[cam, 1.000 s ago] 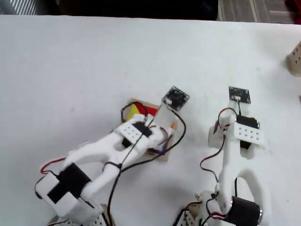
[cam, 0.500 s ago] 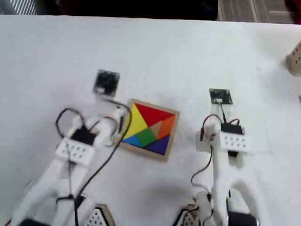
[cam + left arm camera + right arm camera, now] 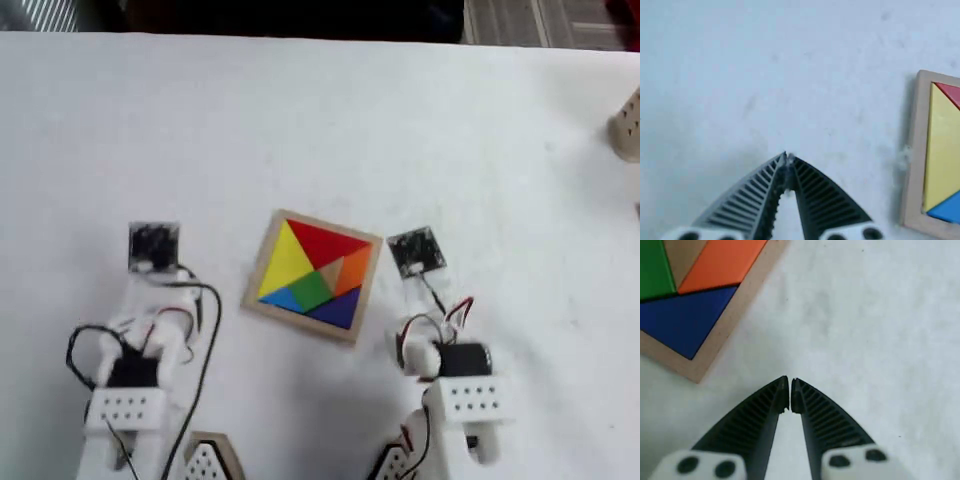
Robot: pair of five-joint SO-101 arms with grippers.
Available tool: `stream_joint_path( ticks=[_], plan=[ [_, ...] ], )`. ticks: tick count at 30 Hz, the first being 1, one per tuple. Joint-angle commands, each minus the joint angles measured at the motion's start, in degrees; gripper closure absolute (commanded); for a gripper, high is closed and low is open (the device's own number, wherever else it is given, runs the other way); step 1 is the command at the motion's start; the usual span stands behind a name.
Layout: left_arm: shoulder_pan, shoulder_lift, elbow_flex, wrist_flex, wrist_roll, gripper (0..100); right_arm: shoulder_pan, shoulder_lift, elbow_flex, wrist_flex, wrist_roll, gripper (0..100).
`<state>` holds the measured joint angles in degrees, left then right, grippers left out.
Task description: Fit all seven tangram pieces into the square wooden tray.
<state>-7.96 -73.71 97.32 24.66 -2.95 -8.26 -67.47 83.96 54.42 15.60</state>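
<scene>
The square wooden tray lies turned like a diamond at the middle of the white table. Coloured pieces fill it: yellow, red, orange, green and dark blue among them. My left arm is to the tray's left. In its wrist view my left gripper is shut and empty over bare table, with the tray rim off to one side. My right arm sits by the tray's right corner. My right gripper is shut and empty, just off the tray's edge.
A beige perforated object stands at the table's right edge. Perforated, wood-edged parts of my own mounts show at the front edge. The table's far edge runs along the top of the high view.
The left arm has swung off the tray to the left and drawn back toward the front, uncovering the filled tray. The right arm has drawn back too and shifted slightly left.
</scene>
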Motion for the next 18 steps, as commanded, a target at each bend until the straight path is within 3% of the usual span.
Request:
stream_joint_path(
  ticks=[1, 11, 18],
  plan=[
    [-2.9, -9.2, 0.0, 6.4, -0.4, 98, -0.7, -6.4, 0.7, 4.4, -0.3, 97.8],
    [-3.2, -26.7, -0.1, 35.3, -0.4, 98, -0.3, -24.0, 8.6, 15.3, -0.3, 97.5],
    [-3.2, -30.7, -0.2, 41.9, -0.4, 98, -0.6, -36.3, 12.9, 18.8, -0.2, 97.8]
  ],
)
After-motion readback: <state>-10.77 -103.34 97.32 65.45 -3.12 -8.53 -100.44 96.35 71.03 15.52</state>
